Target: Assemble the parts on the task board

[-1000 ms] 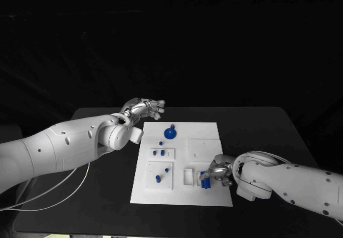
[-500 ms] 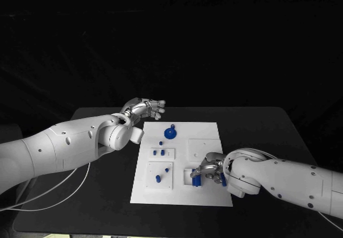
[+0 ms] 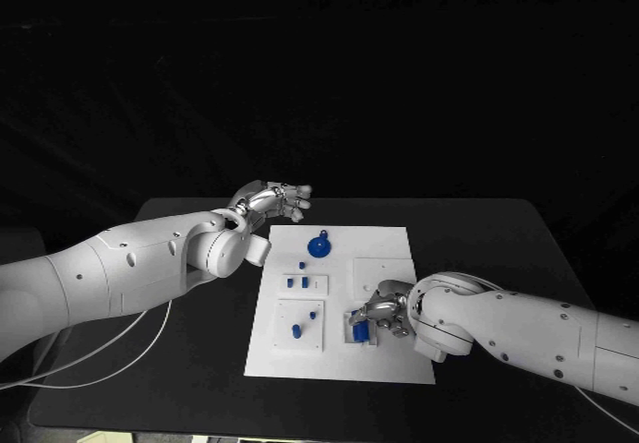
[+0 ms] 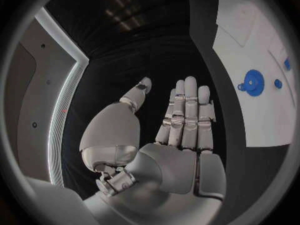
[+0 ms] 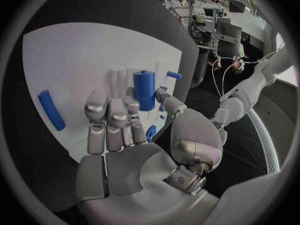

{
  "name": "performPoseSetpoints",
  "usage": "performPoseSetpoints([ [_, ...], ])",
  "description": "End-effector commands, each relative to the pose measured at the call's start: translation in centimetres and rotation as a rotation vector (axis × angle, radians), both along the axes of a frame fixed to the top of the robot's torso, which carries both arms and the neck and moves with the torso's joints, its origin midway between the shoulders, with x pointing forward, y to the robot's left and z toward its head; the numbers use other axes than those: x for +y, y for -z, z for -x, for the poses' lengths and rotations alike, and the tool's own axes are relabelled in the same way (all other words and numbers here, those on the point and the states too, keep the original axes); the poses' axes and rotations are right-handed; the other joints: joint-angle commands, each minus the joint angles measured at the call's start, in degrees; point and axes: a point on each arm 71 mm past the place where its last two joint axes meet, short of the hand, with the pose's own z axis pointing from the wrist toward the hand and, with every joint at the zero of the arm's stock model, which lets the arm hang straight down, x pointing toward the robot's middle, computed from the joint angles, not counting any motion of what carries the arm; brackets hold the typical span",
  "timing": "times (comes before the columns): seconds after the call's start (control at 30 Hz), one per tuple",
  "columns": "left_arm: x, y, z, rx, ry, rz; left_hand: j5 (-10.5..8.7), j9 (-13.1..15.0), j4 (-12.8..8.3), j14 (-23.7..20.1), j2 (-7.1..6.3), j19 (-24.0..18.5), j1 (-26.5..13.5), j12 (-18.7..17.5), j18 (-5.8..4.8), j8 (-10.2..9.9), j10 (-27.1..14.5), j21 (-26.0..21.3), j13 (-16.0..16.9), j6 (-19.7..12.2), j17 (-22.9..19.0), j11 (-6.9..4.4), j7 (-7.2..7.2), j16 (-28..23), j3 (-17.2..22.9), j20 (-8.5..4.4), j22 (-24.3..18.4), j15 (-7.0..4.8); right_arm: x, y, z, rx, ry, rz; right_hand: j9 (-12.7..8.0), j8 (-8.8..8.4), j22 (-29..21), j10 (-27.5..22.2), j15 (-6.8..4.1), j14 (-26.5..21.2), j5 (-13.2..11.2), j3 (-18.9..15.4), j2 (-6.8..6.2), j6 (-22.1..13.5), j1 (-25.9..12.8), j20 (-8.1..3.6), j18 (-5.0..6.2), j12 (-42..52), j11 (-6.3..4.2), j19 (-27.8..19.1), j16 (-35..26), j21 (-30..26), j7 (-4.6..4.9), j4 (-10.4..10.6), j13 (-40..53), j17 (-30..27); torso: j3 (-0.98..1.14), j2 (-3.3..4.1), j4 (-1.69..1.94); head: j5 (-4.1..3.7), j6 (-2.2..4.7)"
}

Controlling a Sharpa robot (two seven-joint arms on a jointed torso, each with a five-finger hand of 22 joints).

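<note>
white task board (image 3: 386, 245) lying flat in the middle of the black table (image 3: 506, 231), long side running away from the robot. on it, small blue parts: a round, gear-like disc (image 3: 319, 246) toward the far end, short pegs (image 3: 304, 281) standing in a raised block at mid-board, more pegs (image 3: 312, 317) in a nearer block, and a stubby blue cylinder (image 3: 361, 330) on its side in a white holder near the front edge.

right hand (image 3: 379, 317) low over the near part of the board, around that cylinder; in the right wrist view the cylinder (image 5: 144, 89) is between the thumb and fingertips (image 5: 109, 105), which look curled and together, thumb apart. cannot tell for certain whether anything is pinched; blue cylinder seen between thumb and fingers, so probably holding it. another long blue peg (image 5: 50, 109) lying flat on the board to one side.

left hand (image 3: 273, 200) raised off the board's far left corner, fingers extended side by side, thumb apart, holding nothing.

likely light, rigid plastic, smooth and a bit slippery, not fragile but easy to tip or flick. best taken across the round sides, thumb against fingertips, around mid-length, kept level and gripped gently. lying peg prone to roll when nudged.
</note>
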Motion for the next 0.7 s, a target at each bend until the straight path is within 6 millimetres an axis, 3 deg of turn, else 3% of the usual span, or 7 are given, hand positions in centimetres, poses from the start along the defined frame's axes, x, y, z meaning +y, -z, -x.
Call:
performPoseSetpoints([
  [0.03, -0.26, -0.09, 0.02, -0.001, 0.015, 0.013, 0.07, -0.1, 0.1, 0.0, 0.23, -0.1, -0.4, -0.1, 0.46, 0.2, -0.4, -0.4, -0.1, -0.2, 0.1, -0.05, -0.01, -0.4, -0.3, 0.26, 0.1, 0.19, 0.41, 0.28, 0.37, 0.030, -0.031, 0.003, 0.1, 0.06, 0.9, 0.3, -0.22, 0.0, 0.3, 0.0, -0.06, 0.7, -0.5, 0.30, 6.45, -0.2, -0.12, 0.0, -0.2, 0.2, 0.42, -0.2, 0.0, 0.1, 0.05, 0.01, -0.08, 0.20, -0.04],
  [0.4, -0.32, -0.08, 0.02, 0.001, 0.016, 0.012, 0.08, -0.1, 0.1, 0.0, 0.26, 0.0, -0.4, -0.1, 0.46, 0.2, -0.4, -0.4, -0.1, -0.2, 0.1, -0.04, -0.01, -0.4, -0.4, 0.27, 0.1, 0.20, 0.64, 0.59, 0.45, 0.034, -0.031, 0.007, -0.1, -0.13, 0.9, 0.2, -0.20, 0.0, 0.2, -0.2, -0.64, 0.6, -1.0, 0.24, 6.45, -0.3, -0.09, -0.1, -0.3, 0.2, 0.45, -0.4, 0.0, 0.1, 0.04, -0.01, -0.06, 0.33, -0.13],
  [0.7, -0.31, -0.08, 0.03, 0.002, 0.015, 0.012, 0.09, -0.1, 0.1, 0.0, 0.29, 0.0, -0.5, -0.1, 0.47, 0.2, -0.4, -0.4, -0.1, -0.2, 0.2, -0.04, -0.01, -0.4, -0.4, 0.27, 0.1, 0.20, 0.53, 0.60, 0.25, 0.019, -0.015, -0.001, -0.3, -0.70, 0.7, -0.3, -0.06, -0.2, 0.2, -2.6, -4.35, 0.0, -3.8, 0.05, 6.45, -0.6, 0.11, -0.2, -0.5, 0.0, 0.67, 0.2, 0.1, 0.1, 0.04, 0.01, -0.11, 0.38, -0.20],
])
